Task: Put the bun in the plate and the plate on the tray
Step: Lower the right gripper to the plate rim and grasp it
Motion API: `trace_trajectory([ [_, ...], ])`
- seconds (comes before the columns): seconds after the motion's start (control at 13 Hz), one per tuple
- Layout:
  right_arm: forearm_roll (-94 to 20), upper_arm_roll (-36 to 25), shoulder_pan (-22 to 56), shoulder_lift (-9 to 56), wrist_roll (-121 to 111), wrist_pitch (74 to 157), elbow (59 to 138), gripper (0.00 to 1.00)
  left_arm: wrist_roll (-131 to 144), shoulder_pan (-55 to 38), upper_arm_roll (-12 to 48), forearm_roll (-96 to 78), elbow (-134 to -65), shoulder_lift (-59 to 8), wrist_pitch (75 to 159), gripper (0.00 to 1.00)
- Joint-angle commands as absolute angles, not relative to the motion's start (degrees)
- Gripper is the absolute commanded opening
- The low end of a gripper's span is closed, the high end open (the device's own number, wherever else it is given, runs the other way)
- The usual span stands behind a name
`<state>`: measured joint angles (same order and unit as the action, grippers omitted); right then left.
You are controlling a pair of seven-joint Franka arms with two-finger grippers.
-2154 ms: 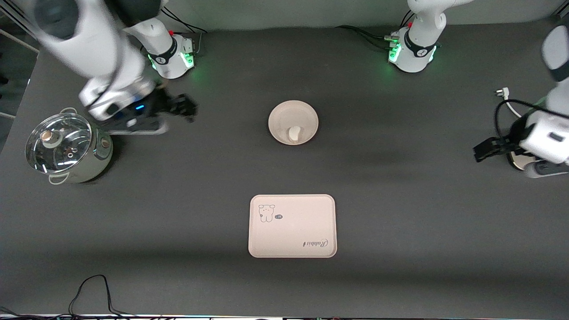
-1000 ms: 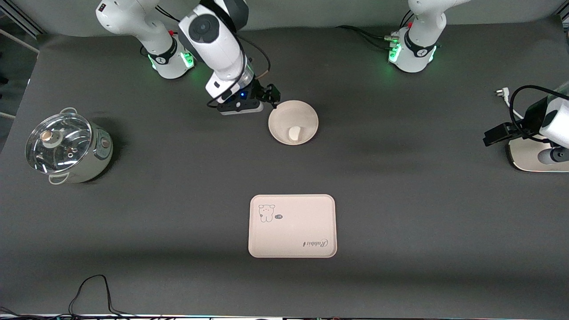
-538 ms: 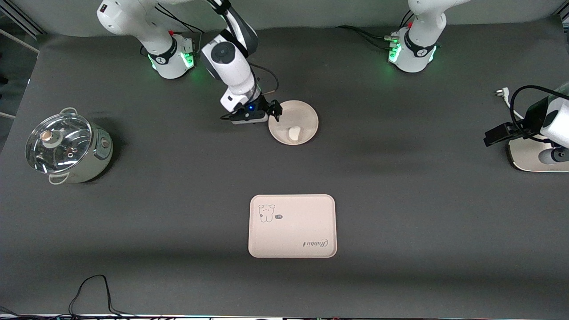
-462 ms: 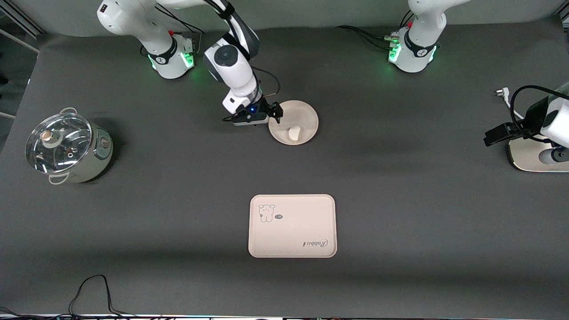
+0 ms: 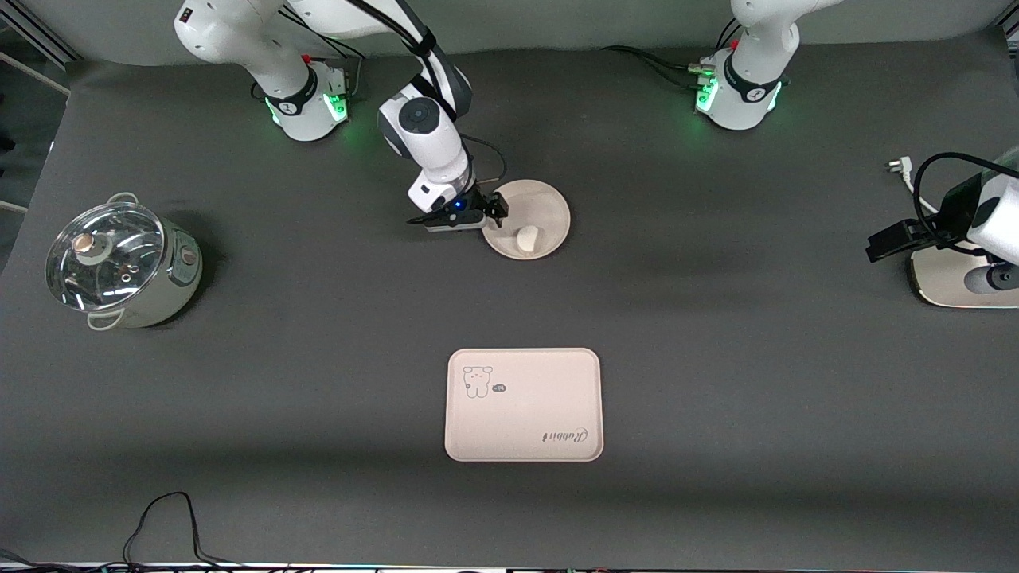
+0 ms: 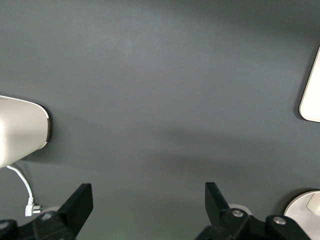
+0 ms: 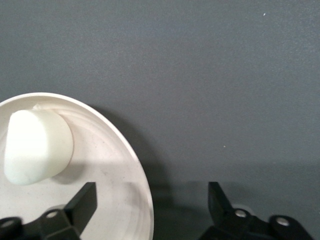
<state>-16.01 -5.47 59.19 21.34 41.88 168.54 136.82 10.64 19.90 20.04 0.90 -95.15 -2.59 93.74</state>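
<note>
Lowered since earlier, my right gripper [image 5: 500, 208] straddles the round cream plate's [image 5: 549, 208] rim, jaws wide, near the off-white bun [image 5: 527, 237]; my left gripper [image 5: 876, 243] waits, jaws wide.

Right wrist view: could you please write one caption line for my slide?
Open right gripper straddling the rim of the plate, which holds the bun.

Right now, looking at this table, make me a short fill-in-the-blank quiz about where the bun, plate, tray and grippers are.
1. The bun lies in the ____.
2. The right gripper, open, straddles the plate's ____.
3. The tray lies ____ to the front camera than the plate.
4. The left gripper, waiting toward the left arm's end of the table, is ____.

Missing words: plate; rim; nearer; open
</note>
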Motion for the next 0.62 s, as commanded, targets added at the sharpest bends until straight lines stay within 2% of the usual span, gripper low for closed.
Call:
trace_trajectory([
  [0.0, -17.8, -5.1, 59.7, 21.9, 41.7, 168.5, 136.0, 0.78, 9.9, 19.9, 20.0, 0.5, -94.2, -2.6, 93.1, 1.00],
  [0.15, -17.8, -4.7, 59.6, 21.9, 41.7, 168.3, 136.0, 0.58, 9.9, 20.0, 20.0, 0.5, -94.2, -2.6, 93.2, 1.00],
  [0.38, -17.8, -4.7, 59.6, 21.9, 41.7, 168.0, 135.9, 0.33, 9.9, 19.8, 20.0, 0.5, -94.1, -2.8, 94.2, 1.00],
  [0.54, -17.8, -4.7, 59.6, 21.7, 41.7, 167.7, 135.8, 0.27, 9.9, 19.7, 20.0, 0.4, -94.2, -2.9, 94.3, 1.00],
])
